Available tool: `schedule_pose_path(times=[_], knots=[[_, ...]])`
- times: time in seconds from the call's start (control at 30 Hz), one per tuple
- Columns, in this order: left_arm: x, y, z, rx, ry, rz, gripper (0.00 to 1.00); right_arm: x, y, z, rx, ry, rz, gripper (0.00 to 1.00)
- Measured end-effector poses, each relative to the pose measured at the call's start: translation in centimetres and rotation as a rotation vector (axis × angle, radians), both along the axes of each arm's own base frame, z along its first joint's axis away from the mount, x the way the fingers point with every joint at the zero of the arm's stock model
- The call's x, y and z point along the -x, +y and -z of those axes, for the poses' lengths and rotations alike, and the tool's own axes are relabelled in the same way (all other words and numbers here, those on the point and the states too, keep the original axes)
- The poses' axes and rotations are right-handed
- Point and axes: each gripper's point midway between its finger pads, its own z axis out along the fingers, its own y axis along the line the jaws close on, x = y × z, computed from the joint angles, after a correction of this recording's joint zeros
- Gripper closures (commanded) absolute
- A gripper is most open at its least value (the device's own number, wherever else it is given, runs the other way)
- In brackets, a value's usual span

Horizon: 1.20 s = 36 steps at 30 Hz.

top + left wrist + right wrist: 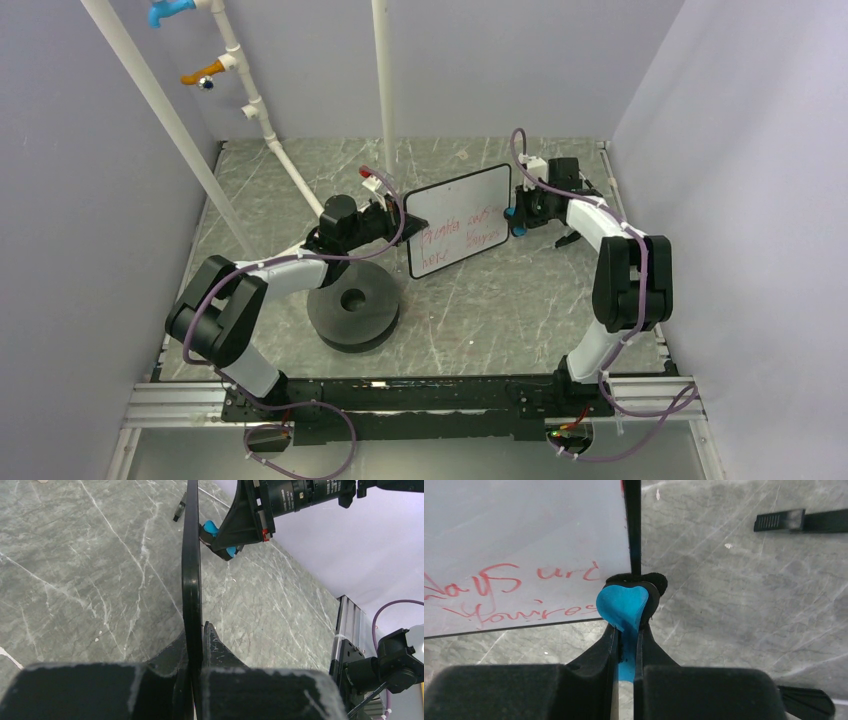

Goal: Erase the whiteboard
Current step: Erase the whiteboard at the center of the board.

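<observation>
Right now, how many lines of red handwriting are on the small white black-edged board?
2. Upper red line across the white board's middle, lower red line near its bottom edge. None seems hidden.

The whiteboard (470, 195), black-edged and bearing red handwriting, is raised in the air and tilted.

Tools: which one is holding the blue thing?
The right tool grips the blue eraser; the left tool pinches the edge of the whiteboard instead.
</observation>
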Motion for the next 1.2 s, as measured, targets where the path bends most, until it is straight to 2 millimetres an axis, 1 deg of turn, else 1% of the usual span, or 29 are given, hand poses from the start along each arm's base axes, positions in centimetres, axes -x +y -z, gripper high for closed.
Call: schedule_pose_path(times=[0.1,0.17,0.23,0.33,0.4,0.43,0.5,0.57,0.63,0.67,0.77,0.97,1.07,1.2], knots=[[0.0,0.0,0.0,0.003,0.001,0.002,1.00,-0.6,0.2,-1.1,0.002,-0.018,-0.012,1.00],[0.0,-0.1,0.0,0.009,0.008,0.001,1.00,-1.2,0.6,-2.7,0.003,-0.064,-0.040,1.00],[-0.1,-0.2,0.2,0.017,0.021,0.002,1.00,-1.5,1.4,-4.6,-0.001,-0.122,-0.086,1.00],[0.1,-0.4,0.6,0.029,0.052,0.012,1.00,-0.8,4.0,-7.4,0.006,-0.225,-0.217,1.00],[0.4,-0.6,0.8,0.038,0.079,0.025,1.00,0.6,6.8,-8.9,0.031,-0.303,-0.351,1.00],[0.5,-0.7,0.9,0.041,0.090,0.027,1.00,1.6,8.3,-9.1,0.042,-0.329,-0.420,1.00],[0.7,-0.8,1.0,0.047,0.114,0.032,1.00,3.8,11.5,-9.0,0.064,-0.366,-0.564,1.00],[0.7,-0.7,1.2,0.054,0.145,0.022,1.00,5.9,14.3,-8.3,0.086,-0.379,-0.680,1.00],[0.6,-0.5,1.5,0.056,0.178,0.006,1.00,7.3,15.9,-7.5,0.111,-0.380,-0.748,1.00],[0.6,-0.4,1.7,0.058,0.193,-0.003,1.00,7.8,16.3,-7.1,0.129,-0.380,-0.769,1.00],[0.5,-0.1,2.3,0.062,0.230,-0.036,1.00,8.8,17.0,-6.0,0.174,-0.375,-0.798,1.00],[0.8,0.1,2.8,0.093,0.268,-0.070,1.00,10.0,16.4,-4.5,0.242,-0.367,-0.787,1.00],[0.8,0.2,2.9,0.096,0.272,-0.079,1.00,9.9,16.3,-4.3,0.257,-0.359,-0.749,1.00],[0.6,0.3,2.6,0.106,0.255,-0.093,1.00,9.3,16.3,-4.6,0.265,-0.362,-0.686,1.00]])
